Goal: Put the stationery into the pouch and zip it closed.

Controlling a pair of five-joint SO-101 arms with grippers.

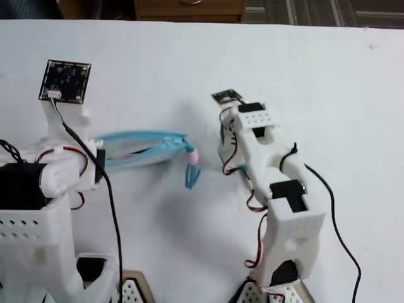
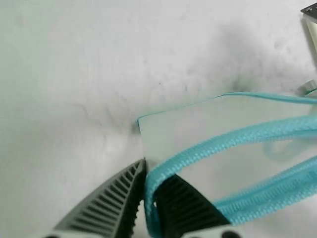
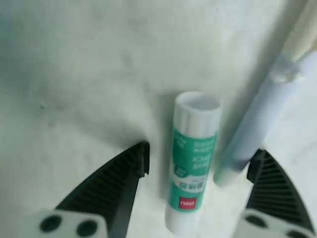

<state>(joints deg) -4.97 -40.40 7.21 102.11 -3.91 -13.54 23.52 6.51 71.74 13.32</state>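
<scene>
The clear pouch [image 1: 142, 151] with a blue zipper [image 2: 223, 141] lies on the white table, its mouth gaping. My left gripper [image 2: 144, 171] is shut on the pouch's zipper edge at its left end [image 1: 101, 158]. A blue pull tab with a pink part [image 1: 192, 168] hangs at the pouch's right end. My right gripper [image 3: 198, 163] hangs open just over the table, with a white and green glue stick [image 3: 193, 163] lying between its fingers, untouched. A pale blue pen [image 3: 257, 124] lies beside the glue stick, close to one finger [image 3: 270, 183].
The right arm [image 1: 271, 170] stands over the table's middle right, cables trailing beside it. A cream stick-shaped thing [image 3: 303, 29] lies past the pale pen. The table [image 1: 315, 76] is bare white around them; dark furniture lies behind its far edge.
</scene>
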